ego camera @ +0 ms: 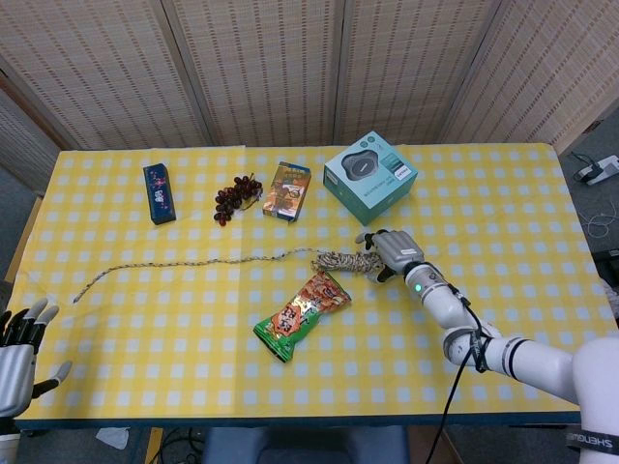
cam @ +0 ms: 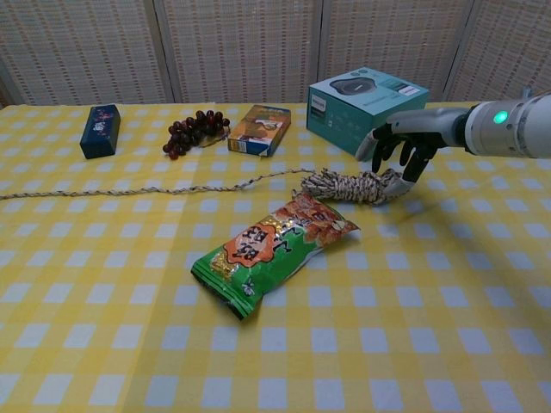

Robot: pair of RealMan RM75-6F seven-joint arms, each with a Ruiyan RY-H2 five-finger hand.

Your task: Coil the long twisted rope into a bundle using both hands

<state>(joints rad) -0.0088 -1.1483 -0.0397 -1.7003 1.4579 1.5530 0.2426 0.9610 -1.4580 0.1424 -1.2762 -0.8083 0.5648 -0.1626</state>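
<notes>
The twisted rope has a coiled bundle [ego camera: 343, 261] [cam: 351, 185] lying on the yellow checked table [ego camera: 503, 213], just above the snack bag. Its long tail [ego camera: 184, 263] [cam: 155, 190] runs left across the table to a free end near the left edge. My right hand [ego camera: 392, 253] [cam: 403, 144] arches over the bundle's right end and is open around it there, not yet gripping. My left hand [ego camera: 19, 353] shows only in the head view, off the table's front left corner, fingers spread and holding nothing.
A green and orange snack bag [ego camera: 302, 314] [cam: 271, 249] lies just in front of the bundle. Behind it stand a teal box [ego camera: 369, 177] [cam: 366, 105], a small orange box [ego camera: 286, 190] [cam: 259, 129], grapes [ego camera: 235, 196] [cam: 194, 131] and a dark blue box [ego camera: 159, 192] [cam: 100, 130].
</notes>
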